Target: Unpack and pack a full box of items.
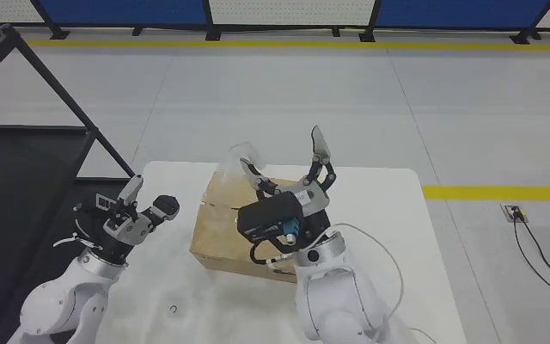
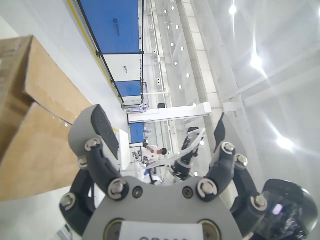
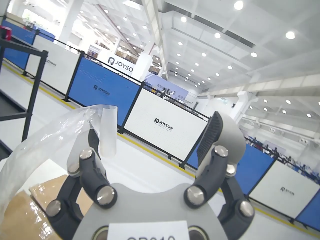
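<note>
The brown corrugated cardboard box [image 1: 219,236] is set near the middle of the white rectangular table [image 1: 387,258]. Its long axis is judged to run roughly from 9 to 3 o'clock, though part of it is covered by an arm. The right gripper [image 1: 280,148] is held above the box's far edge with its jaws spread wide and nothing clamped between them. A crumpled sheet of clear plastic film [image 1: 234,165] is draped over the finger on its 9 o'clock side, hooked rather than pinched. From this gripper the box top is found below and toward 7 o'clock. The left gripper [image 1: 148,196] is held beside the box, off its 9 o'clock wall, with jaws likewise apart and empty; from it the box is met at 3 o'clock. The right arm is therefore judged the nearer one for unpacking, and the film probably has to be shed before the contents can be reached from above. What lies inside cannot be made out.
</note>
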Tool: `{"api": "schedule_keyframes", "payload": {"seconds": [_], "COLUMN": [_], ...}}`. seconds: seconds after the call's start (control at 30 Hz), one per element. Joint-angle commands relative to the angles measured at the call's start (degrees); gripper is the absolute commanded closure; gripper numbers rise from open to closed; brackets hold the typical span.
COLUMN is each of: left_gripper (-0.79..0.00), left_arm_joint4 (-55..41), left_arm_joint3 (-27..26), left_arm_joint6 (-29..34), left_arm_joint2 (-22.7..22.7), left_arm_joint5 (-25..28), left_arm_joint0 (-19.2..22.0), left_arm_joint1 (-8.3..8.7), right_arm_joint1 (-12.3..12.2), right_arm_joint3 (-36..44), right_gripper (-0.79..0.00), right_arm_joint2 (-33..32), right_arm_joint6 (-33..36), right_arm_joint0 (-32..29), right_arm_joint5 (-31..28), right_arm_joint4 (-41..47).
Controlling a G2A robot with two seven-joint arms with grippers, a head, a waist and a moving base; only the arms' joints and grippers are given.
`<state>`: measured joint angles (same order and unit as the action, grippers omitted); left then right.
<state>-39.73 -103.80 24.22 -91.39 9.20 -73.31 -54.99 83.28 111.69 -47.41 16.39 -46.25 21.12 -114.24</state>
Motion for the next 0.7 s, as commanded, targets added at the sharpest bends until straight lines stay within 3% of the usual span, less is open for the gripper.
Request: {"api": "schedule_keyframes", "payload": {"seconds": [0.0, 0.1, 0.2, 0.37, 0.5, 0.67], "left_gripper": [-0.785, -0.785, -0.785, -0.785, -0.748, -0.708], "left_arm_joint4": [4.6, 15.2, 19.6, 26.9, 29.2, 29.9], "left_arm_joint3": [0.9, 2.1, 3.3, 5.2, 5.6, 5.3], "left_arm_joint6": [-1.3, -5.0, -8.0, -13.1, -15.0, -15.3], "left_arm_joint2": [1.3, 3.9, 6.9, 9.5, 10.6, 11.4], "left_arm_joint5": [5.0, 12.7, 18.7, 29.5, 34.1, 34.7], "left_arm_joint0": [0.3, 0.8, 1.5, 2.6, 3.1, 3.9], "left_arm_joint1": [-0.28, -0.78, -1.50, -2.53, -3.13, -3.64], "right_arm_joint1": [0.7, 2.0, 3.3, 4.9, 6.0, 7.2], "right_arm_joint3": [-0.8, -0.9, -1.4, -1.7, -1.7, -1.2], "right_gripper": [-0.785, -0.785, -0.785, -0.785, -0.785, -0.785], "right_arm_joint2": [0.6, 1.7, 2.1, 2.5, 2.5, 2.3], "right_arm_joint6": [2.1, 5.7, 8.0, 10.2, 11.4, 10.4], "right_arm_joint0": [1.3, 2.8, 4.1, 5.7, 6.3, 6.3], "right_arm_joint5": [2.0, 5.8, 9.4, 10.8, 11.1, 9.8], "right_arm_joint4": [-1.1, -2.5, -3.2, -3.1, -2.5, 0.7]}}
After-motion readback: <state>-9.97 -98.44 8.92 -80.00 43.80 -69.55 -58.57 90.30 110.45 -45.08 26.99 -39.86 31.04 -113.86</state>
